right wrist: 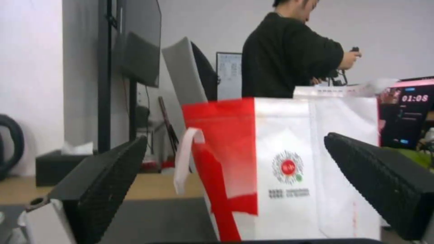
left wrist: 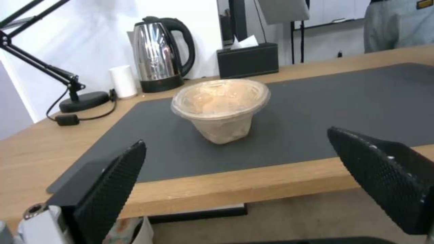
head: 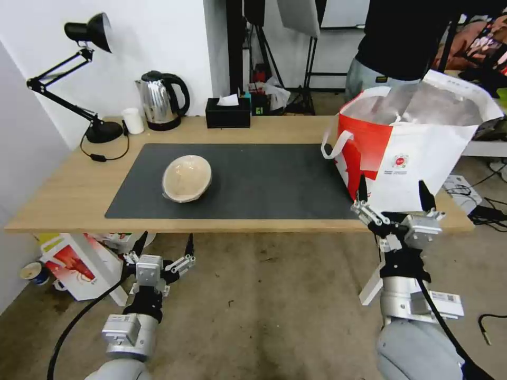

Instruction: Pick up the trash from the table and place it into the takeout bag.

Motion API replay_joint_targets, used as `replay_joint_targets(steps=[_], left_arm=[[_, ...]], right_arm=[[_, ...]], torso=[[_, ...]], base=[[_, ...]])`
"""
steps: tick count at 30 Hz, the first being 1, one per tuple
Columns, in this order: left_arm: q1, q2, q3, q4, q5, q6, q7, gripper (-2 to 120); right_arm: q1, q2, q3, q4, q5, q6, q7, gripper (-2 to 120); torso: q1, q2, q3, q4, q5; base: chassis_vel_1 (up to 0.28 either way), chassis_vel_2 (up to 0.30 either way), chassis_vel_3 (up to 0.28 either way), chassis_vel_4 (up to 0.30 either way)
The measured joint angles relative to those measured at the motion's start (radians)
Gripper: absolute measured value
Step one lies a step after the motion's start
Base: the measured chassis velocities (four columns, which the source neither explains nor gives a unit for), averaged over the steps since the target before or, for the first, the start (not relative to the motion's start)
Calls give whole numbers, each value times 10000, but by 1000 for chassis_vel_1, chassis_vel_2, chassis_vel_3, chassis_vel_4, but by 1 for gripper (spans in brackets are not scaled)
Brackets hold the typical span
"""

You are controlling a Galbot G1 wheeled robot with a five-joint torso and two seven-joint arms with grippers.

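Shallow beige round bowl (head: 187, 178) alone remains on the dark grey mat (head: 264, 179) of the light-wood tabletop (head: 68, 190), at nine o'clock from the white-and-red foil-lined takeout bag (head: 417, 158); left hand (head: 162, 247) waits and right hand (head: 393, 192) moves, both with fingers apart, empty.

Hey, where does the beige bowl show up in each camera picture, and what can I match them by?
Head view: beige bowl on the dark grey mat's left half.
Left wrist view: mid-picture, beyond the open left gripper.
Right wrist view: not there; takeout bag instead.
Shared landmark: black tissue box.
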Motion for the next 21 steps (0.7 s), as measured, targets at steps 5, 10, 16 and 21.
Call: replay_joint_targets(steps=[5,10,16,21], left_arm=[[0,0,0,0,0,0,0,100],[0,0,0,0,0,0,0,100],[-1,0,0,0,0,0,0,100],[0,0,0,0,0,0,0,100]], right_arm=[[-620,74,-13,9,-403,-7,184,100],[-1154,190,-99,48,-844,31,281,100],[-1422,169,-141,122,-1042,82,313,100],[-1734,136,-166,319,-1130,98,376,100]], torso=[[0,0,0,0,0],[0,0,0,-1,1],[0,-1,0,0,0],[-1,0,0,0,1]], base=[[0,0,0,0],[0,0,0,0],[0,0,0,0],[0,0,0,0]])
